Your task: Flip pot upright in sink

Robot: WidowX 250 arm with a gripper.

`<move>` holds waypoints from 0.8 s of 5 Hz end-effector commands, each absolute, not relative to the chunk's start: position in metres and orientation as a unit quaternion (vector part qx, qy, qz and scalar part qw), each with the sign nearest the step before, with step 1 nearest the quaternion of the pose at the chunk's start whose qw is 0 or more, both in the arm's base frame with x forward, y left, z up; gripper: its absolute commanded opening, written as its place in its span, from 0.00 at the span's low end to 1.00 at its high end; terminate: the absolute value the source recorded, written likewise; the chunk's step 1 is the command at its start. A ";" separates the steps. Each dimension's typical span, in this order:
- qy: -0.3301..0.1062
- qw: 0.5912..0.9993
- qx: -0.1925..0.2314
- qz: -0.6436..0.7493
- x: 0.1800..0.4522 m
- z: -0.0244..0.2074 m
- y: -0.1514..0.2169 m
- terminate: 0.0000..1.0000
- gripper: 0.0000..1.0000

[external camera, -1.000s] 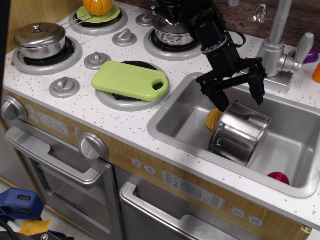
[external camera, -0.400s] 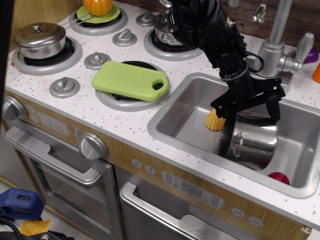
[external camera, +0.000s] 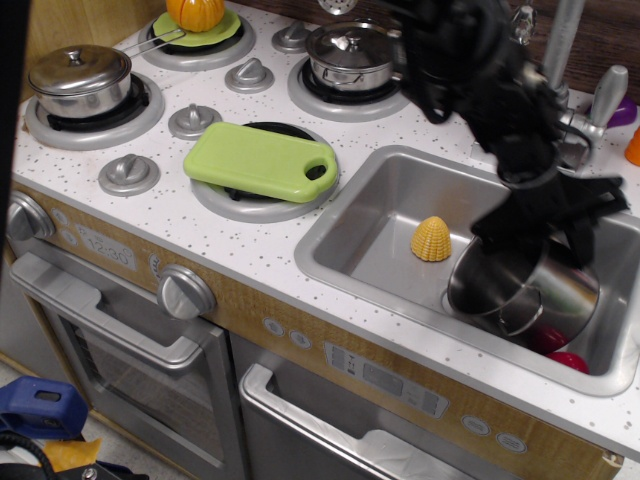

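- Where the counter drops into the sink at its right end, the pot lies tilted inside the basin, toward the right part and close to the front wall, its open mouth facing left and forward.
- A thin wire loop handle hangs at the lower edge of the pot's mouth.
- The gripper sits directly over the pot's upper rear side, with the black arm running up toward the back edge of the counter; the fingers blend into the dark blur, so I cannot tell whether the claw is spread or pinching the pot.
- A yellow corn-shaped toy rests on the sink floor just left of the pot, apart from it.
- A red toy shows at the sink's front right corner, partly hidden under the pot.
- On the counter left of the sink, a green cutting board lies across a burner.
- A lidded steel pot stands near the left edge, and another lidded pot stands near the back edge.
- An orange toy on a green plate sits at the back left corner.
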State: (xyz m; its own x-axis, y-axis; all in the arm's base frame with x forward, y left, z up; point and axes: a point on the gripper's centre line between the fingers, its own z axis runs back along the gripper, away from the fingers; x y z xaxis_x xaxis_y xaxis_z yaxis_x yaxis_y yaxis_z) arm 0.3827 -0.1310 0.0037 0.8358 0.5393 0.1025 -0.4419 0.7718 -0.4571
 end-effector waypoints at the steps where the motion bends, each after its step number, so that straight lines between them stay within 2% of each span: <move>1: -0.141 0.943 -0.189 0.235 0.397 0.021 -0.122 0.00 0.00; 2: -0.147 0.952 -0.164 0.212 0.400 0.021 -0.116 0.00 0.00; 3: -0.151 0.956 -0.159 0.194 0.402 0.021 -0.110 0.00 0.00; 4: -0.169 0.953 -0.147 0.202 0.402 0.017 -0.114 0.00 1.00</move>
State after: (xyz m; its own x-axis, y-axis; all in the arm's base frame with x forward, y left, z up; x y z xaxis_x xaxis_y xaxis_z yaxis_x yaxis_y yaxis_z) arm 0.3962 -0.1129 0.0015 0.8712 0.4335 0.2305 -0.3505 0.8779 -0.3263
